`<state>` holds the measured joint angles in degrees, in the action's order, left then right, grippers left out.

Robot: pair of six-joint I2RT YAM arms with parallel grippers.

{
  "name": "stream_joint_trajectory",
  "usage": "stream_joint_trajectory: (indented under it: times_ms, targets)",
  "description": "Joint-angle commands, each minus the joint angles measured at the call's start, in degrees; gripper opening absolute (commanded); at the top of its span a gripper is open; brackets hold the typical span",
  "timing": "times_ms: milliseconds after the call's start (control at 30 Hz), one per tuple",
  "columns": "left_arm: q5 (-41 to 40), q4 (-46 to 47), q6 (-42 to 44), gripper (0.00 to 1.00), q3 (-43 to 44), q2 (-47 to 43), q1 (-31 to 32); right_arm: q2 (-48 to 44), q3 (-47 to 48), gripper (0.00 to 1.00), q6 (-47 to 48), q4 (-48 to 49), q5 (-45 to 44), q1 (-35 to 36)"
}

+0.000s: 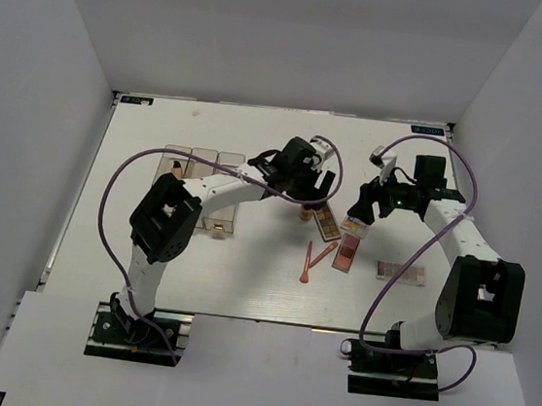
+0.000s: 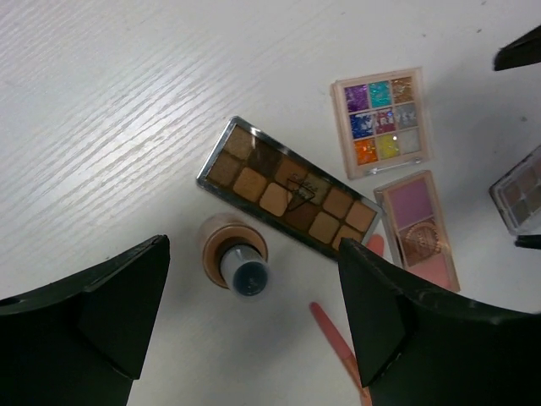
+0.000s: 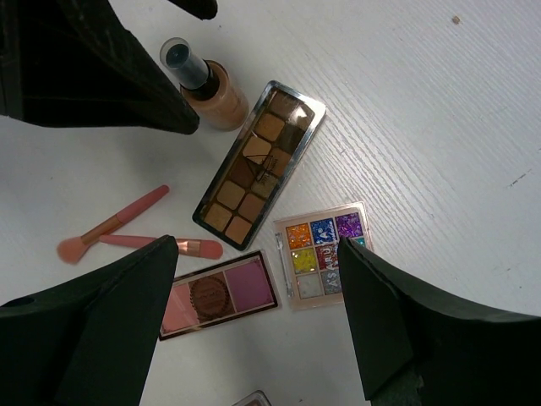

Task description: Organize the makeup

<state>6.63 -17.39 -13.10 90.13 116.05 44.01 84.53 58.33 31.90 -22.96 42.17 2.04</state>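
Desk (image 1: 193, 282): organizer (image 1: 199, 190) at left, seemingly almost unfilled. Palettes (image 2: 292, 196), bottle (image 2: 235, 254) and sticks (image 3: 114, 224) lie loose at centre. Left gripper (image 2: 252, 279) hovers spread above the bottle, right gripper (image 3: 258, 245) spread above the palettes. Sorting appears barely begun.

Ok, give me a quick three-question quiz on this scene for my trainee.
1. True or false: the bottle stands upright.
2. The left gripper is: A) shut on a stick; B) open, holding nothing; C) shut on a palette.
3. Which palette lies closest to the bottle?
Key: 1 true. 2 B. 3 the brown palette.
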Motion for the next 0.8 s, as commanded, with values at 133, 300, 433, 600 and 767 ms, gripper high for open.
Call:
stream_joint_trajectory:
  times_ms: [133, 300, 433, 600, 767]
  targets:
    - [-4.43, -3.00, 1.06, 0.91, 1.37, 0.58, 0.90, -1.12, 0.30, 0.82, -0.35, 0.81, 0.10, -0.02]
    - [-4.61, -2.48, 0.89, 0.90, -0.39, 0.76, 1.43, -1.12, 0.30, 0.82, -0.61, 1.08, -0.07, -0.02]
    - [-4.35, -2.21, 0.71, 0.90, -0.39, 1.11, 1.95, -1.21, 0.12, 0.82, -0.79, 1.25, -0.07, -0.11]
    - [-5.40, -3.44, 0.45, 0.88, 0.75, 3.13, 2.49, -1.21, -0.14, 0.82, -0.87, 1.43, -0.16, -0.02]
    - [-8.30, -5.29, -0.25, 0.85, 1.54, 4.97, 2.49, -1.56, -0.23, 0.82, -0.87, 1.43, -0.25, -0.28]
